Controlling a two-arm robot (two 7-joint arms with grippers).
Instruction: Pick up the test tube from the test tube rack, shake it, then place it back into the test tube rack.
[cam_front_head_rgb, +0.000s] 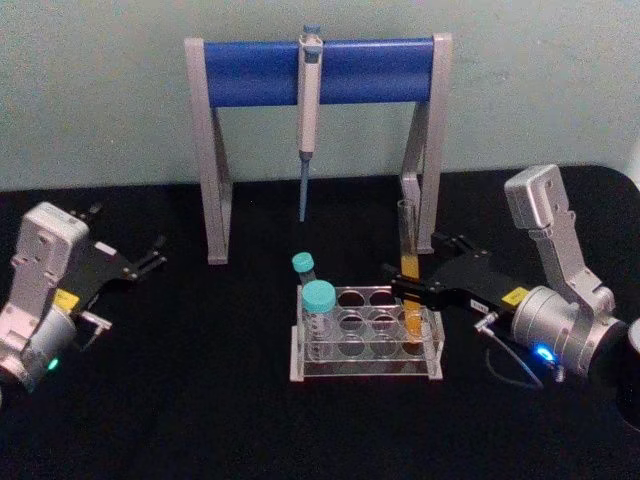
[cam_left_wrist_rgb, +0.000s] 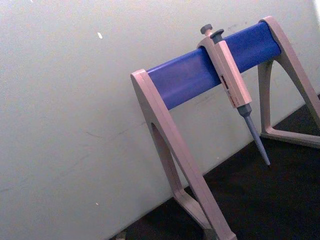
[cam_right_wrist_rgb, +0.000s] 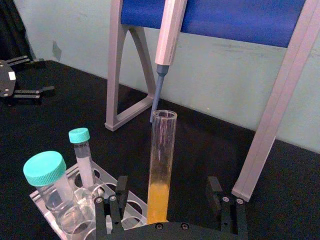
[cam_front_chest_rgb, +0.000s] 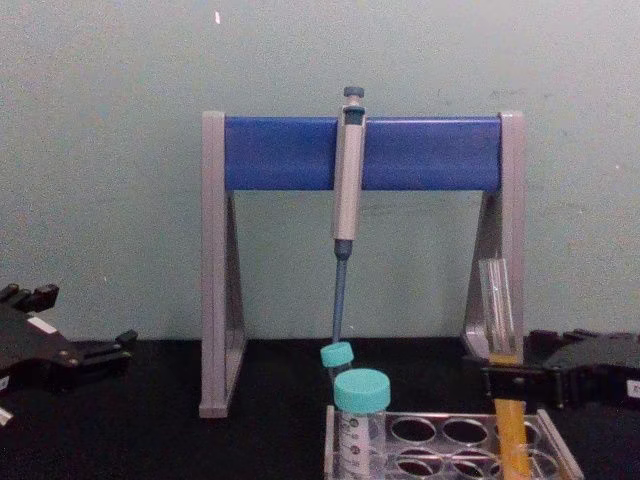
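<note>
The test tube (cam_front_head_rgb: 410, 240), orange-yellow liquid in its lower half, stands upright in a hole at the right end of the test tube rack (cam_front_head_rgb: 368, 366). Your right gripper (cam_front_head_rgb: 408, 285) straddles it just above the top plate, fingers spread and a gap showing on either side of the glass. Close off-centre and one finger will likely push the tube aslant against the hole's rim. Squeeze too lightly and the smooth glass may slip during the shake; with no cap, a hard shake could spill liquid. The two teal-capped tubes (cam_front_head_rgb: 318, 295) at the rack's left end stand well apart from the lift. The left gripper (cam_front_head_rgb: 150, 260) is held still far left above the black table (cam_front_head_rgb: 200, 410), fingers also spread. The right wrist view makes the gaps beside the tube (cam_right_wrist_rgb: 161, 165) plain, where the head view leaves them hard to read. The chest view adds the height: the gripper (cam_front_chest_rgb: 505, 380) meets the tube (cam_front_chest_rgb: 498, 300) near the liquid's upper level.
</note>
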